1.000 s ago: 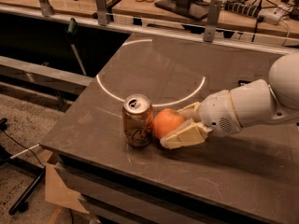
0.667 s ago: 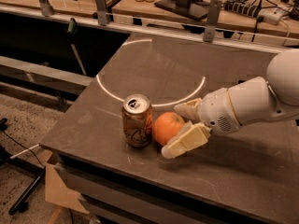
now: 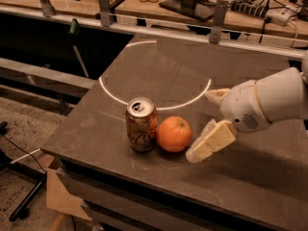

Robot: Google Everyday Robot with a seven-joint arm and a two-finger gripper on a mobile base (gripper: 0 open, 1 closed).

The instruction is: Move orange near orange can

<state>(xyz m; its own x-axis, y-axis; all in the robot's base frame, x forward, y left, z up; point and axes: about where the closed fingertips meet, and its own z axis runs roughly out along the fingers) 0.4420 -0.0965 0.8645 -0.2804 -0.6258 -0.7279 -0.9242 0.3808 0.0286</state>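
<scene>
The orange (image 3: 174,134) sits on the dark table (image 3: 144,76), touching or almost touching the right side of the orange can (image 3: 141,124). The can stands upright near the table's front left corner, with a silver top and dark script on its side. My gripper (image 3: 204,123) is just right of the orange, open and empty. One cream finger (image 3: 211,141) lies low near the table in front, and the other finger (image 3: 216,95) points left behind it. The orange is outside the fingers.
A bright ring of light (image 3: 154,76) curves across the table behind the can. The table's front edge (image 3: 144,174) runs close below the can and orange. A railing with metal posts (image 3: 219,16) and a bench with cables stand at the back.
My gripper let go of the orange, opened wider and drew back to the right. The orange stays beside the can.
</scene>
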